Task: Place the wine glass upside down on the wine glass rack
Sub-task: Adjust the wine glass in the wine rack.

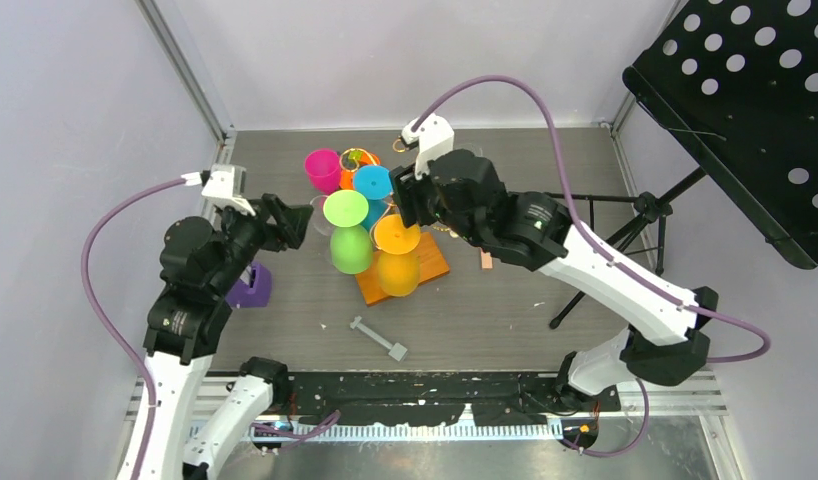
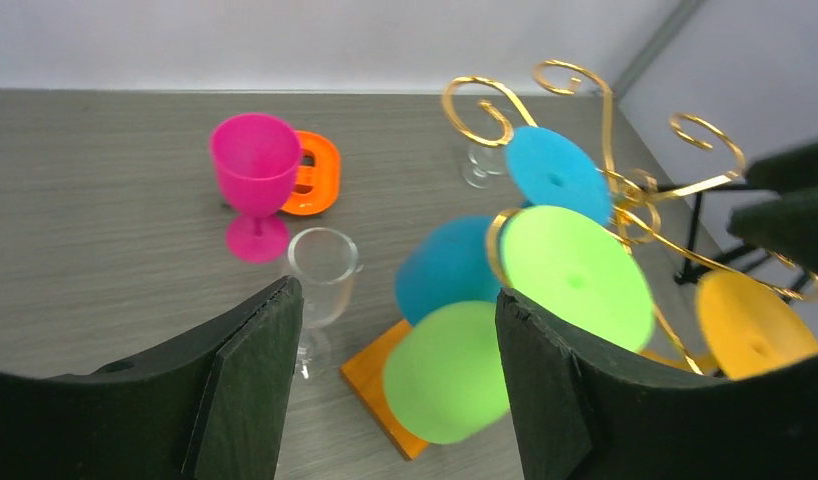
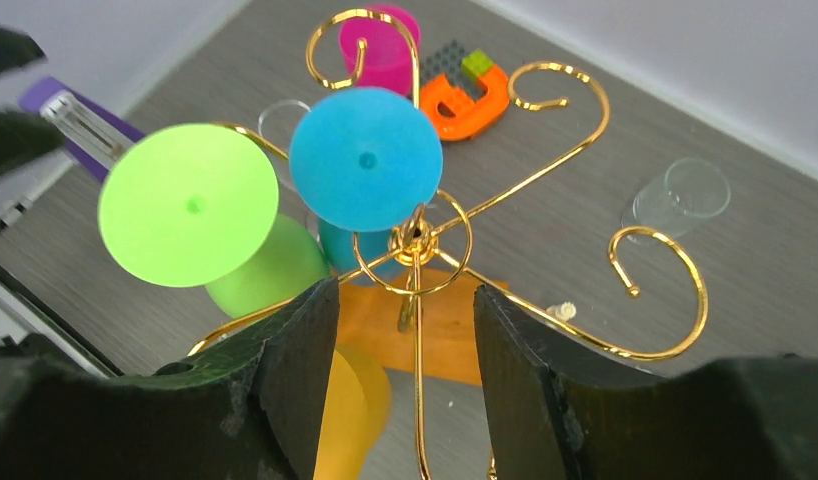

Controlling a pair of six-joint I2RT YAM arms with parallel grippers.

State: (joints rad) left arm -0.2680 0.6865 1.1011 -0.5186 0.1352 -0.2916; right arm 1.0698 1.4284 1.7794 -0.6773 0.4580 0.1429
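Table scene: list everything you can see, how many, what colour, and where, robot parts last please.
wine glass rack: one, gold wire on orange base, table centre.
hung glasses: three, green glass, blue glass, yellow glass, upside down on the rack.
pink glass: one, upright behind the rack.
clear glasses: two, one by the pink glass, one toward the back wall.
orange toy: one, beside the pink glass.
purple object: one, left side.
grey rod: one, table front.
music stand: one, black, off the right edge.
left claw: open, empty.
right claw: open, above the rack.

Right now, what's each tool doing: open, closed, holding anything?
Left tool: open, holding nothing.
Right tool: open, holding nothing.
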